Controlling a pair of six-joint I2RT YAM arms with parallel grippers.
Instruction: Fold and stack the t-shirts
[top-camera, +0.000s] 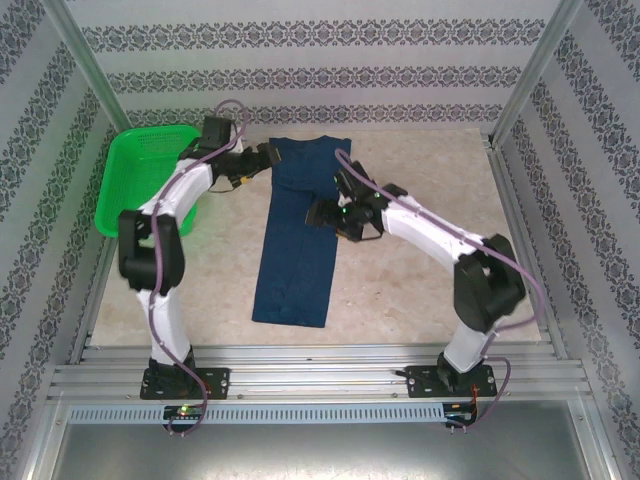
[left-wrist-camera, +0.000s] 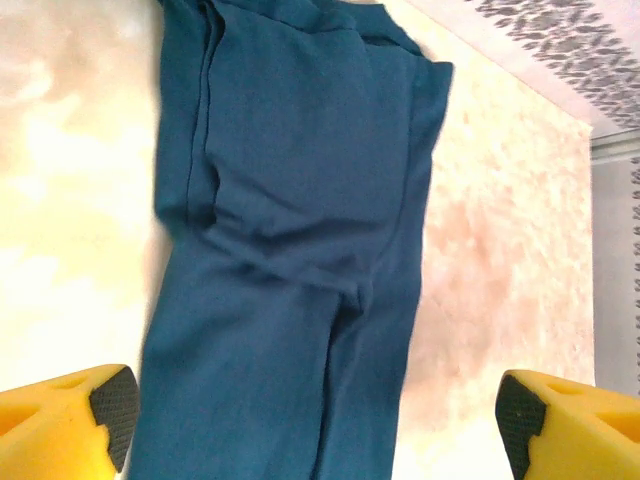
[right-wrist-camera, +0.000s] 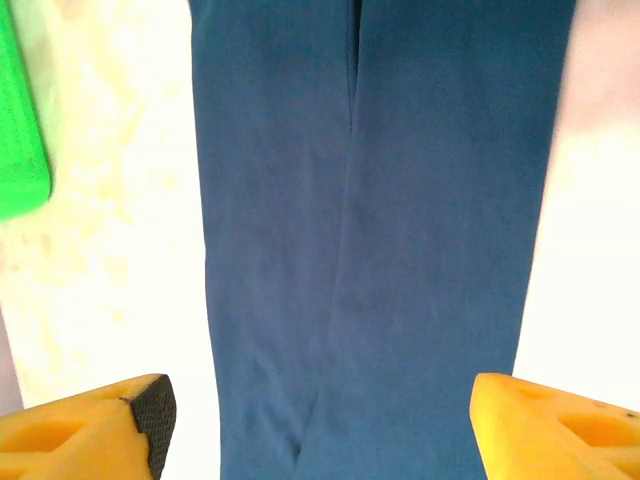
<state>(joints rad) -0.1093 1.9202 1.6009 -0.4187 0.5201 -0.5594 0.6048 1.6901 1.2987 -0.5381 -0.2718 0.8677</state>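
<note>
One navy t-shirt (top-camera: 298, 235) lies folded in a long strip mid-table, the left gripper (top-camera: 267, 156) and right gripper (top-camera: 322, 212) both spread wide and empty over it, with one green mesh basket (top-camera: 120, 190) at the far left.

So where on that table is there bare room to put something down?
Bare table shows far right, past the right arm, and near left, between the t-shirt and the left arm. Crowded: far left, where the green basket and left gripper sit by the shirt's top.
</note>
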